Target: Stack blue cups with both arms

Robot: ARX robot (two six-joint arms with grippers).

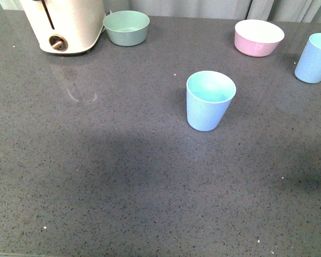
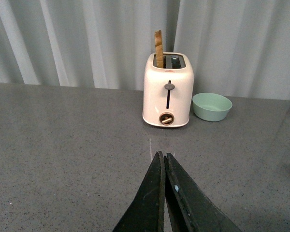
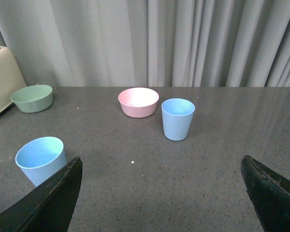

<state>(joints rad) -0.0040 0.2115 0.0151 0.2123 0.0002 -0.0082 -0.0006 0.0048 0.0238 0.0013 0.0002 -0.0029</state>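
The right gripper (image 3: 160,163) is gaping wide, its two black fingers (image 3: 53,198) standing far apart and gripping nothing. One blue cup (image 3: 40,158) is standing upright just beside one of those fingers, though whether they are touching is not clear. The other blue cup (image 3: 178,118) is standing upright farther off, in line with the gap between the fingers and just beside a pink bowl (image 3: 138,101). The left gripper (image 2: 163,155) is pressing its tapered black tips together with nothing between them. It is pointing at a cream toaster (image 2: 167,92) with a slice of toast (image 2: 158,48) sticking up from one slot, and neither cup is appearing in that view. In the front view no arm is showing, and the two cups are sitting well apart on the grey speckled countertop (image 1: 96,176), one near the middle and one at the far right edge. Both cups are looking matte, tapered and handleless, light blue outside and paler aqua inside. A rounded green bowl (image 1: 127,28) is resting just beside the toaster, and the polished top is reflecting the toaster faintly.
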